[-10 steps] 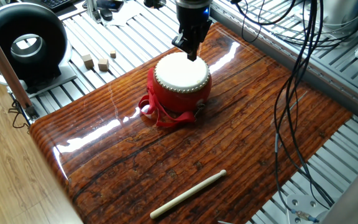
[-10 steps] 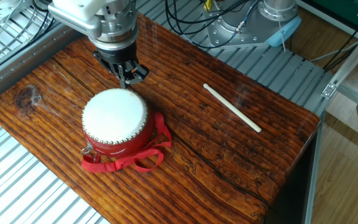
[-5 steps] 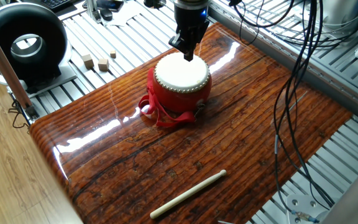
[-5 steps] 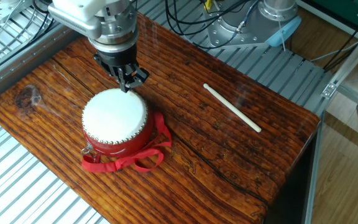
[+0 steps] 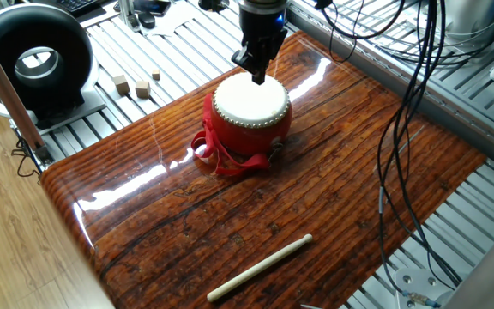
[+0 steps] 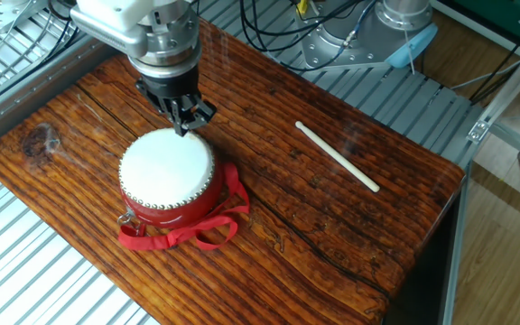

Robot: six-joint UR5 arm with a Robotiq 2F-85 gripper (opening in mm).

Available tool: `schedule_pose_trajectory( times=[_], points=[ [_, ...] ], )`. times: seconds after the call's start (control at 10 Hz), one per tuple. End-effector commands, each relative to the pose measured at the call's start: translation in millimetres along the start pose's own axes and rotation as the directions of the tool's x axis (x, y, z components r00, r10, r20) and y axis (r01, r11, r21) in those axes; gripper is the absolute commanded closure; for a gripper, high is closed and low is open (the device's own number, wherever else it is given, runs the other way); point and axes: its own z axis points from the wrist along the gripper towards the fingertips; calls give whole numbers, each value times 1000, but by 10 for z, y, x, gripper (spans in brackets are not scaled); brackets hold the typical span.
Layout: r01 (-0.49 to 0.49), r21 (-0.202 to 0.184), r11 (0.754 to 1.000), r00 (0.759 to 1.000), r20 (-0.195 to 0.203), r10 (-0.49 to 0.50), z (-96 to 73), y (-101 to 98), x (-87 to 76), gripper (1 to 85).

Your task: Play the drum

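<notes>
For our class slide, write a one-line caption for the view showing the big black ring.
Robot gripper poised at the drum rim, stick lying unused.

Bright, sharp; glare on tabletop (image 5: 135, 184)

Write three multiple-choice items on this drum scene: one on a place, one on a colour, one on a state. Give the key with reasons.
1. Where is the gripper?
A. Above the far edge of the drum's skin
B. Beside the stick
C. Over the black ring device

2. What colour is the drum body?
A. Blue
B. Red
C. Green

3. What state is the stick in?
A. Held in the gripper
B. Leaning on the drum
C. Lying loose on the table

Key: 1 A, both views show the fingertips at the skin's rim; 2 B, the barrel under the cream skin is red; 3 C, it lies flat on the wooden table, apart from drum and gripper.
</notes>
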Motion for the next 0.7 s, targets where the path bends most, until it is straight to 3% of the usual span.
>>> schedule_pose_trajectory(
  times=[0.0,0.1,0.2,0.3,0.4,0.5,0.6],
  points=[
    [6,-50,999,1000,-4,-6,-4,145,13,847],
    [16,-55,998,1000,-6,-17,32,227,28,847],
    [9,-25,1000,1000,-4,-9,103,305,53,847],
    [-11,-22,1000,1000,5,11,190,545,109,847],
    [4,-49,999,1000,1,-4,243,821,221,847],
    [42,-59,997,999,-2,-42,275,1012,337,847],
    [94,-39,995,995,-7,-95,299,1088,453,847]
  ],
)
